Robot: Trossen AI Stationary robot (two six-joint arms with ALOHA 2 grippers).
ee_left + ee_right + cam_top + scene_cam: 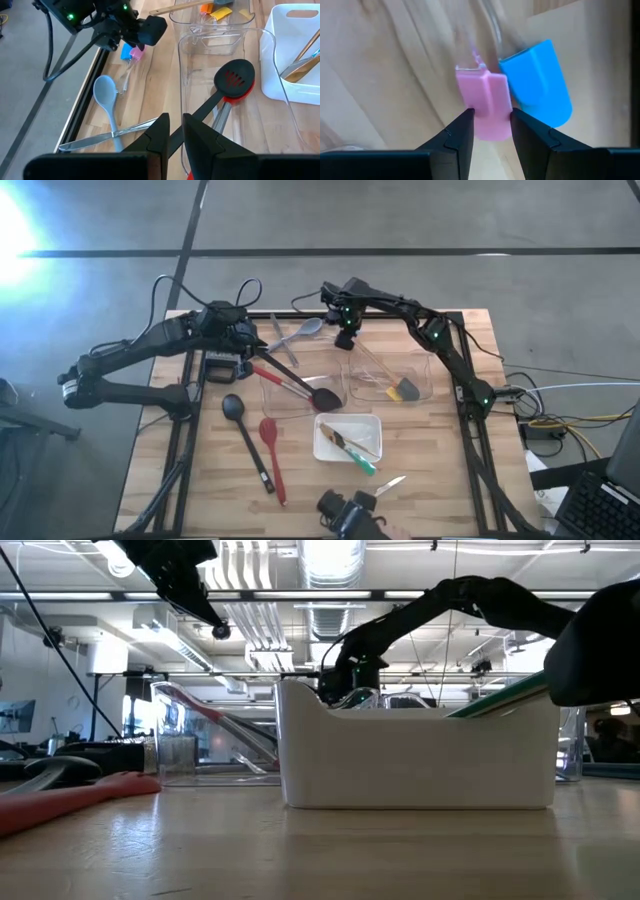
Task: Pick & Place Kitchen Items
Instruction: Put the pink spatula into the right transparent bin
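Observation:
My left gripper (172,135) hangs over the table's far left (250,358), shut on a black slotted spatula. The spatula's head (234,80) lies inside the left clear bin (300,385). At the far edge my right gripper (345,338) points down, part open around a pink spatula (487,100). A blue spatula (537,82) lies right beside the pink one. A grey spoon (106,92) and a table knife (107,136) lie crossed on the wood between the two arms. My left gripper pinches the black spatula's handle (195,112) between its two fingers, far from the head. The fingers slant down from the table's left, along the handle. The handle rises over the bin's rim while the head rests on the bin's floor. My right gripper straddles the pink spatula's blade (490,117) at its two side edges, from above, pointing down. Whether the blade is off the wood does not show.
The right clear bin (390,375) holds yellow, grey and orange utensils. A white tray (372,425) near the front holds a green-handled knife and other utensils. A black ladle (240,420), a red spoon (270,445) and a small knife (392,483) lie on the near boards.

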